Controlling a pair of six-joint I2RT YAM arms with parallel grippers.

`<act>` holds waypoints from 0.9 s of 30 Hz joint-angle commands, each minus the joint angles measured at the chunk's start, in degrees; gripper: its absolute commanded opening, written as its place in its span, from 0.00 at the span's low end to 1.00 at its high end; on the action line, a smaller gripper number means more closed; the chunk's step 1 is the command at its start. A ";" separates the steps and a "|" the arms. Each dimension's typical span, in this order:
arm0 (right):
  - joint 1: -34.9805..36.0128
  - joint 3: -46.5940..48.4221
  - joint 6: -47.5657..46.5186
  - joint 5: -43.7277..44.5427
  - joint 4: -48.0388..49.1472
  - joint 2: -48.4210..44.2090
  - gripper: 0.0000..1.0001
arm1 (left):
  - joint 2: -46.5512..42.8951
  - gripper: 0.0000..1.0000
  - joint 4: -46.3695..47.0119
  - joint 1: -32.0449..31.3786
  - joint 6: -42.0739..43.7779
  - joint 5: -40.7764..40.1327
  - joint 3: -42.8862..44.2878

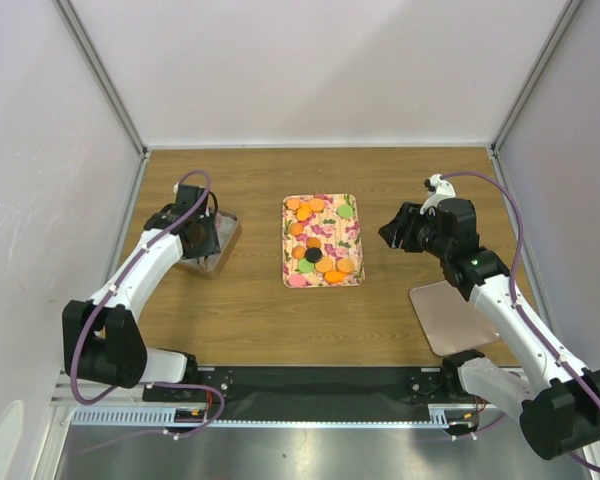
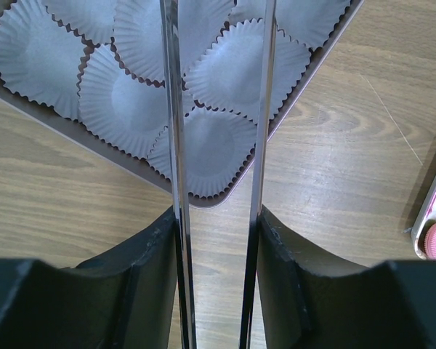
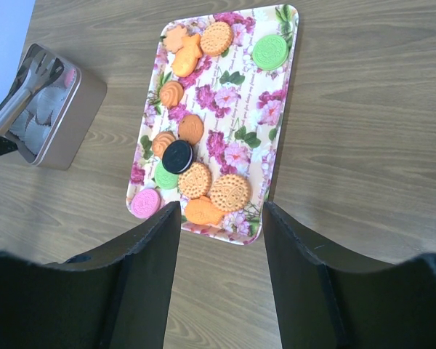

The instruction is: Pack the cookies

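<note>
**mk:** Top view: the cookies [image 1: 320,255] mostly sit on the floral tray [image 1: 340,232] mid-desk [image 1: 250,320], a pink one packed already I'd say. The left gripper [image 1: 202,238] hangs over the tin [image 1: 230,235]. The right gripper [image 1: 393,232] is just beside the tray's right edge.

**jo:** Left wrist view: its jaws carry long thin blades, spread a bit with nothing between them, right above the paper cups [image 2: 123,102]. Those cups look flimsy, so a low blade could crumple or drag one.

**mk:** Right wrist view: jaws spread wide and empty, looking down at the tray. The cookies at the near end overlap, so pinching one probably shoves its neighbours or slides the tray.

**jo:** Room-wise, there's bare desk between tray and tin, so carrying across looks easy. The tin sits near the left wall though, and a flat lid [image 1: 450,315] lies by the right arm, so wide swings there are iffy.
</note>
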 commanded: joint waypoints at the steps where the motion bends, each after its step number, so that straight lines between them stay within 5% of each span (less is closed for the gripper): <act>1: 0.41 0.39 -0.07 -0.22 1.82 0.16 0.54 | -0.94 0.48 2.73 0.42 0.70 0.50 0.23; 16: 0.59 0.57 -0.25 -0.31 1.82 0.25 0.54 | -9.73 0.47 -2.01 -4.58 -0.62 0.86 3.92; 27: 0.59 0.66 -0.34 0.13 1.73 0.52 0.54 | -8.16 0.47 -3.78 -29.80 -9.13 -4.51 5.25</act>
